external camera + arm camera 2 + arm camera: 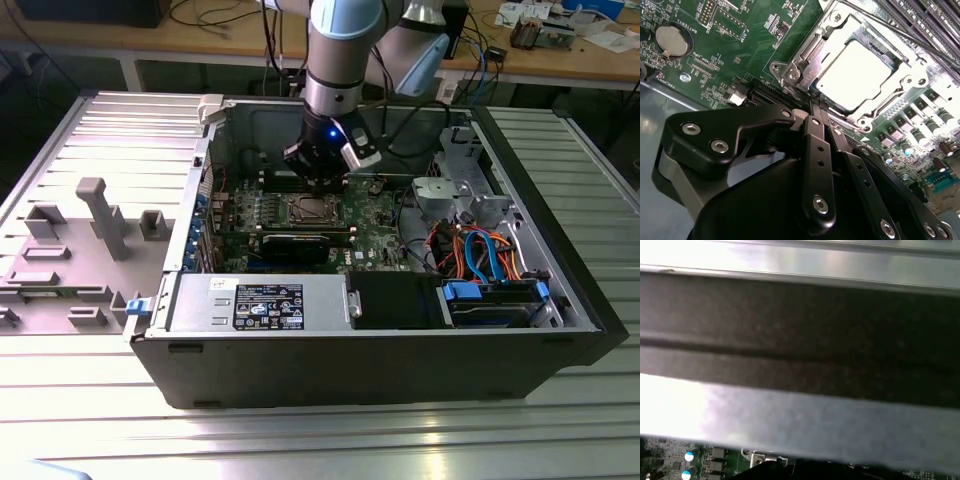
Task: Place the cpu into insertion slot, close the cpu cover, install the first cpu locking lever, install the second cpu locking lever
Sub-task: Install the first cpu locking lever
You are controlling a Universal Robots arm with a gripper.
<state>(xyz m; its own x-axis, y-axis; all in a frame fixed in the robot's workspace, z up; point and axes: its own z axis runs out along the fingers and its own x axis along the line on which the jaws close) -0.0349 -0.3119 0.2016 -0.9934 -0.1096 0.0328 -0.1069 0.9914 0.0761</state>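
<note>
Flat, cpu (852, 67) seated under cpu cover (805, 70), jaws closed beside it

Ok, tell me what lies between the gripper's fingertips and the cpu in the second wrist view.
In the second wrist view, only the cpu cover frame edge lies between the gripper, fingers together, and the cpu; the tips sit at that edge.

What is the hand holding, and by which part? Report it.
Nothing visibly. The black hand is shut with no object between its fingers, tips at the edge of the silver metal cpu cover.
</note>
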